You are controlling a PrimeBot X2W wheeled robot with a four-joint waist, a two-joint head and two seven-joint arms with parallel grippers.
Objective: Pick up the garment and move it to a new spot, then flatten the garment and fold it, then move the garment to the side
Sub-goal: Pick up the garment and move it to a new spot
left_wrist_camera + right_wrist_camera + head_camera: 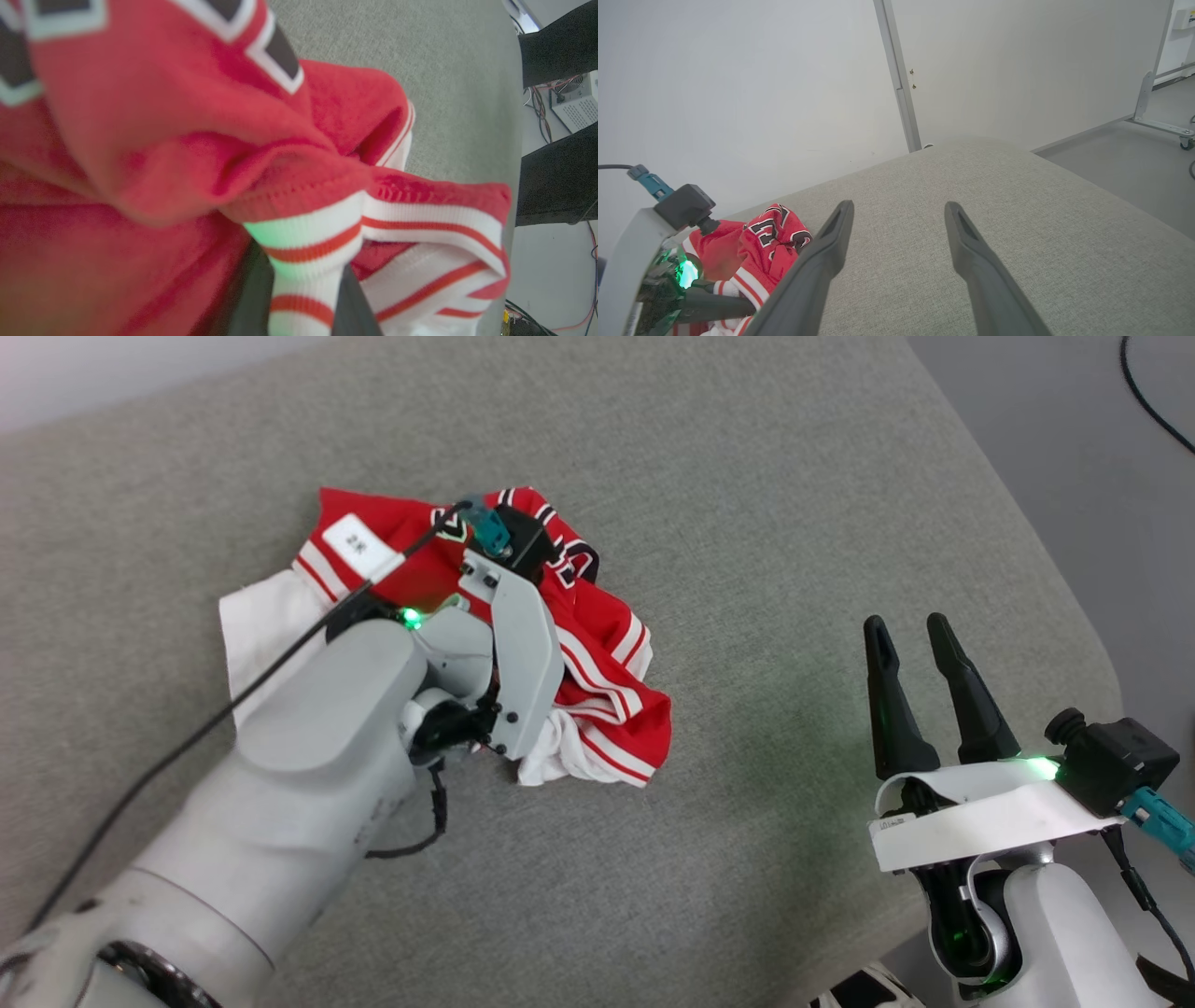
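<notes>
At left, the left arm (pixel 317 737) reaches over the garment (pixel 607 644), a red jersey with white sleeves crumpled in a heap left of centre on a grey fabric cushion (pixel 747 523). In the head view the wrist hides the fingers. The left wrist view supplies what that angle lacks: the left gripper (pixel 302 298), jaws narrow, pinches a band of red-and-white striped trim, with black, white-outlined lettering (pixel 275 51) on a fold above. The right wrist view shows the bundle from the side, bunched against the left gripper's dark finger (pixel 714 305), with a white wall (pixel 738 93) behind.

Bare cushion stretches between the heap and the right gripper (pixel 906 630), which stands at lower right, well apart from the jersey, fingers spread wide and empty. Its own camera shows open grey fabric running ahead between the fingers.

Farther right, the cushion's rounded edge drops to a grey floor (pixel 1074 476), where a black cable (pixel 1148 392) trails. Past that edge the left wrist view shows black shapes (pixel 556 46) and a grey box (pixel 574 102) with wires. The right wrist view adds a pale upright strip (pixel 901 93) on the wall and a wheeled metal frame (pixel 1157 116) at far right.
</notes>
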